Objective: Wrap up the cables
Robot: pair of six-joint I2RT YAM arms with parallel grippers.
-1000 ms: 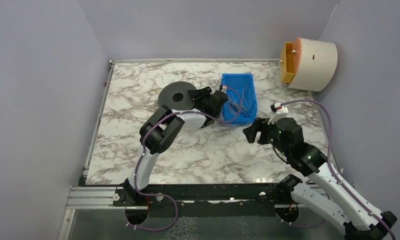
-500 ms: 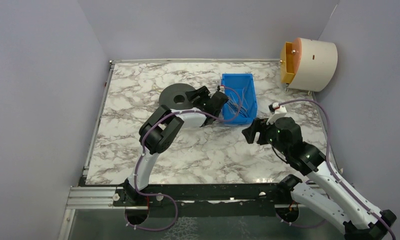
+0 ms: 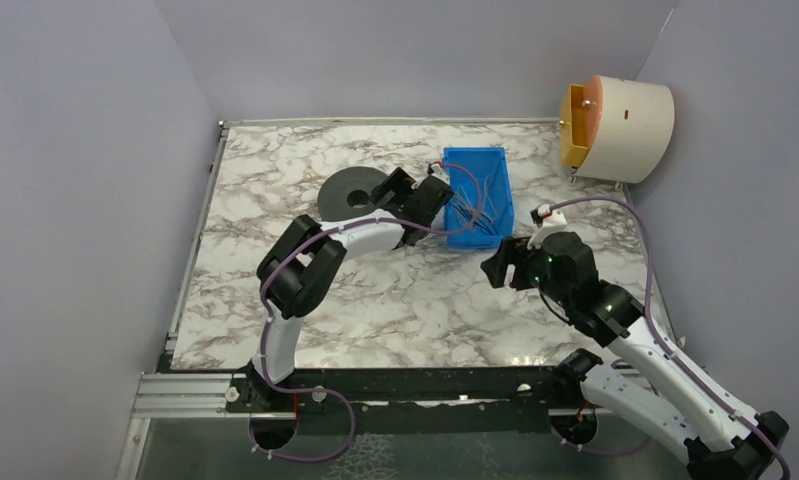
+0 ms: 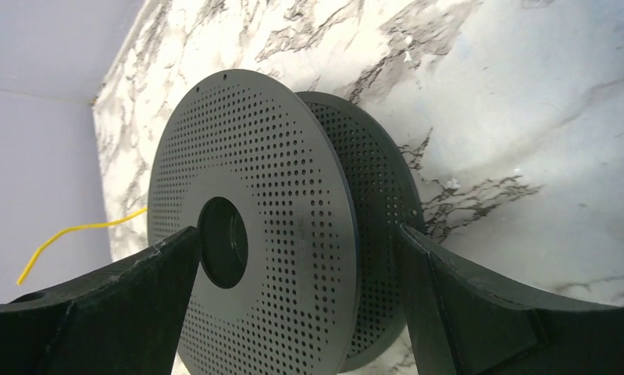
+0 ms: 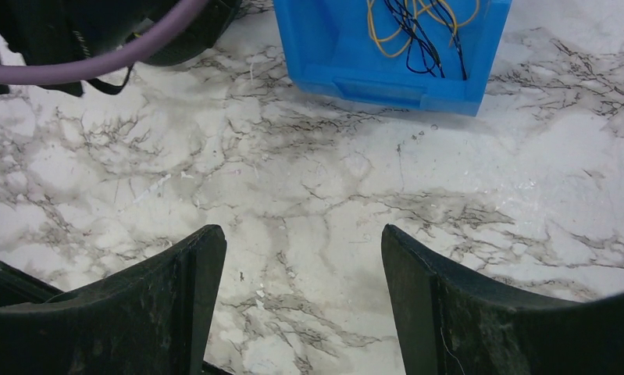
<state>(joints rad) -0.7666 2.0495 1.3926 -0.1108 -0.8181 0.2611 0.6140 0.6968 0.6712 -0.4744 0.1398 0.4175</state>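
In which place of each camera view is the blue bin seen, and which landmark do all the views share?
Top external: blue bin right of centre, slightly above the middle.
Left wrist: not in it; the black spool fills that view.
Right wrist: at the top edge, from centre to right, with cables inside.
Shared landmark: the marble tabletop.

No words, numbers, labels or signs can be read on anything in these views.
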